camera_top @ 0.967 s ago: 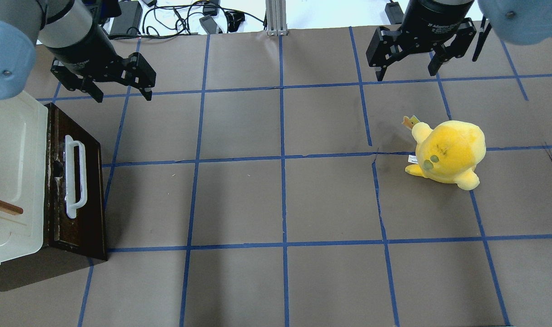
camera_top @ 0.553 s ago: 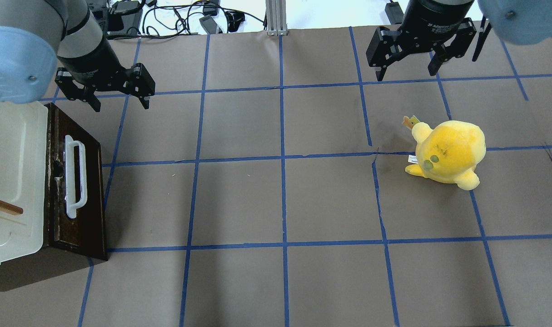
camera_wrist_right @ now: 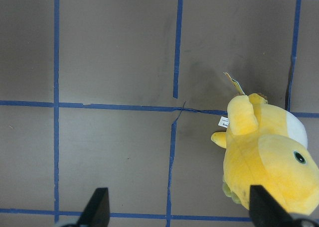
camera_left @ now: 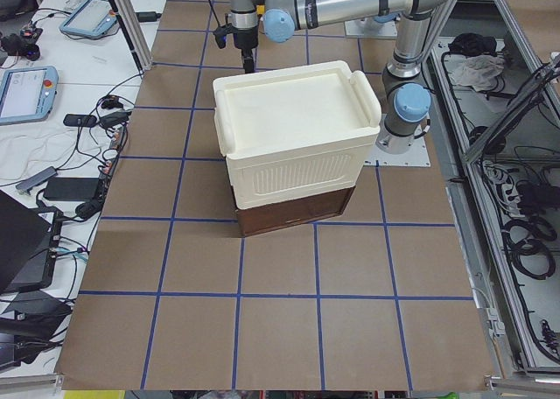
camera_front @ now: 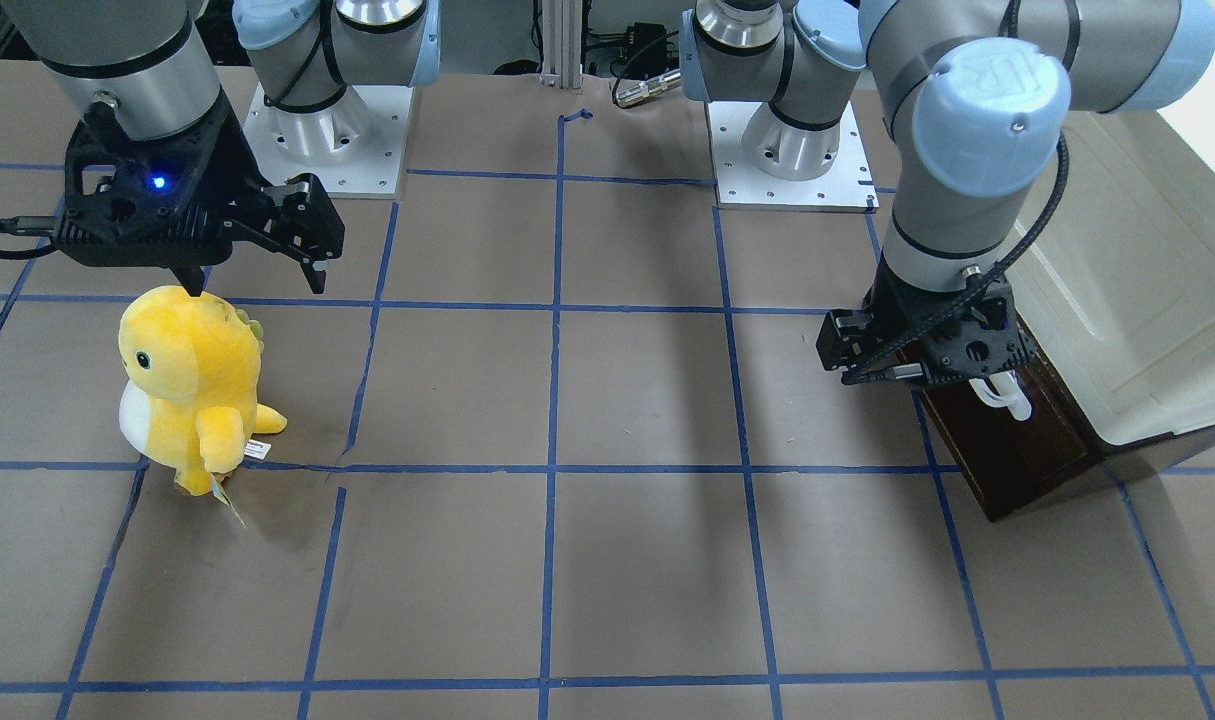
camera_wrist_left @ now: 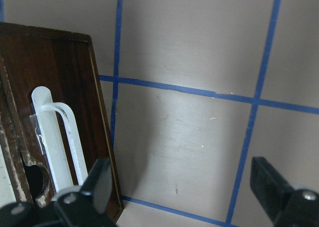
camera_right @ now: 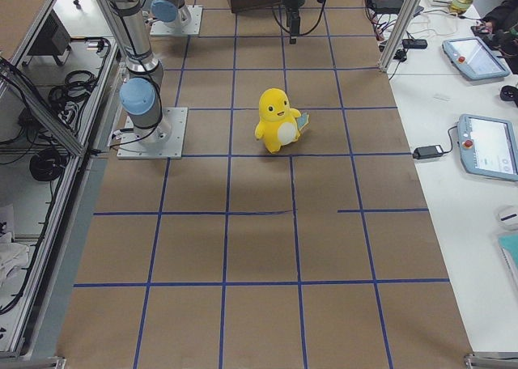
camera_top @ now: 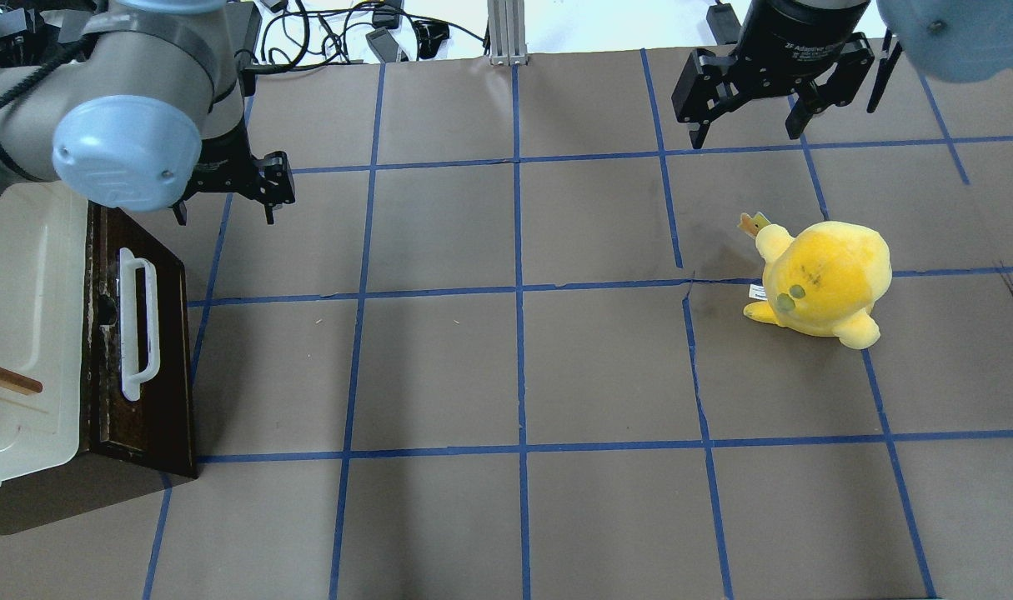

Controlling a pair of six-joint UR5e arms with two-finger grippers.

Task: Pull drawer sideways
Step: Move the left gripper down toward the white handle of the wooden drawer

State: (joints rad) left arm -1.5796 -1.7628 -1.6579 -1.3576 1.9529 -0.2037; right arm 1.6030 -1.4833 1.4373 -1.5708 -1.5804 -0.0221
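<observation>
The drawer's dark brown front panel [camera_top: 152, 367] faces right at the table's left edge, and its white bar handle [camera_top: 138, 325] runs along it. The panel sits against the cream-white cabinet [camera_top: 22, 317]. My left gripper [camera_top: 224, 212] is open and empty. It hangs just past the far end of the handle and does not touch it. In the left wrist view the gripper [camera_wrist_left: 182, 187] has the handle [camera_wrist_left: 52, 137] beside one finger [camera_wrist_left: 98, 181]. In the front-facing view the left gripper [camera_front: 925, 378] hides most of the handle [camera_front: 1007, 398]. My right gripper [camera_top: 744, 133] is open and empty at the far right.
A yellow plush toy [camera_top: 823, 279] stands on the right half of the table, below the right gripper [camera_front: 257, 285], and shows in the right wrist view [camera_wrist_right: 269, 157]. A wooden stick [camera_top: 6, 377] lies on the cabinet top. Cables lie beyond the table's far edge [camera_top: 331, 33].
My left arm has swung nearer to the drawer and its gripper has come closer to the far end of the handle, still open. The right arm and the plush toy have not moved.
</observation>
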